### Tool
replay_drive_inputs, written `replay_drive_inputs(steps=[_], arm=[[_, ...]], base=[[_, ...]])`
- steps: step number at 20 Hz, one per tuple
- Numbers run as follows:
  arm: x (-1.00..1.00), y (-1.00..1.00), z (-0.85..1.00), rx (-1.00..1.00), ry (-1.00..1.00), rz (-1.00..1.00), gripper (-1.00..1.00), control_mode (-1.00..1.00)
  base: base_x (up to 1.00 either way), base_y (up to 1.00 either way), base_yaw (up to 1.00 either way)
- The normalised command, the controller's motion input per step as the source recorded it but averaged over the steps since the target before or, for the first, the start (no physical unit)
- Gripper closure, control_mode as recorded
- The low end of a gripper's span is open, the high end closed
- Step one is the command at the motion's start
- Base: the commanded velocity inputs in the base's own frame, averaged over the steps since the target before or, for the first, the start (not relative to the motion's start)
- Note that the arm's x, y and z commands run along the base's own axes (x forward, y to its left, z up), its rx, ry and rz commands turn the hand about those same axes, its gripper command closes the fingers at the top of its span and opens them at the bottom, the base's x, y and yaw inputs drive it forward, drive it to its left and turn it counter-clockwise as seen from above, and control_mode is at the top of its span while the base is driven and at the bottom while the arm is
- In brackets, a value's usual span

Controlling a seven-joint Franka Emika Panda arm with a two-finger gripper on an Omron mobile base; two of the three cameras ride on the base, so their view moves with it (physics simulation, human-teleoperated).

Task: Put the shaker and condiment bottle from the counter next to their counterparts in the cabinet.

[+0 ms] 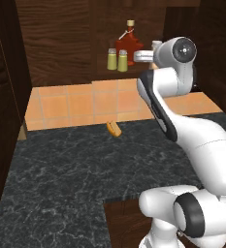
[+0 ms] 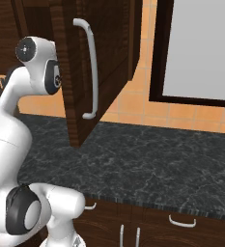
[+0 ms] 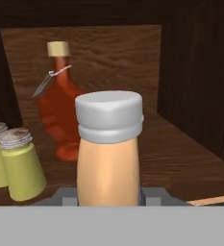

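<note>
The peach-tan condiment bottle [image 3: 108,163] with its pale grey-white cap stands upright in the middle of the hand view. My gripper [image 3: 108,197] is shut on it, one fingertip at each side of its base. Behind it to the left, on the cabinet [image 1: 61,43] shelf, is the red maple-leaf bottle [image 3: 59,115] with a tan stopper. Two yellow-green shakers [image 3: 22,166] with grey caps stand side by side at the far left. From the left base view the shakers [image 1: 117,60] and the red bottle [image 1: 128,46] sit on the shelf, and my hand [image 1: 144,56] reaches in just to their right.
A small orange oblong item [image 1: 113,129] lies at the back of the black counter [image 1: 61,169], near the tiled wall. The cabinet's open door [image 2: 104,72] with a pale handle [image 2: 91,67] hangs right of my arm. The cabinet's side wall [image 3: 200,86] is close on the right.
</note>
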Motion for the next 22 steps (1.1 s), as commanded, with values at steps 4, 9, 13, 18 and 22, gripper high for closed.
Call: replay_drive_inputs(steps=[4, 9, 13, 18, 22], arm=[[0.44, 0.00, -0.12, 0.00, 0.00, 0.00, 1.00, -1.00], [0.43, 0.00, -0.17, -0.01, -0.04, 0.00, 1.00, -1.00], [0.43, 0.00, -0.19, -0.02, -0.09, 0.01, 1.00, -1.00], [0.41, 0.00, -0.19, -0.02, -0.10, 0.01, 1.00, -1.00], [0.33, 0.00, -0.17, 0.00, -0.05, 0.01, 1.00, -1.00]], base=[[0.00, 0.00, 0.00], [0.00, 0.00, 0.00], [0.00, 0.00, 0.00], [0.00, 0.00, 0.00], [0.00, 0.00, 0.00]])
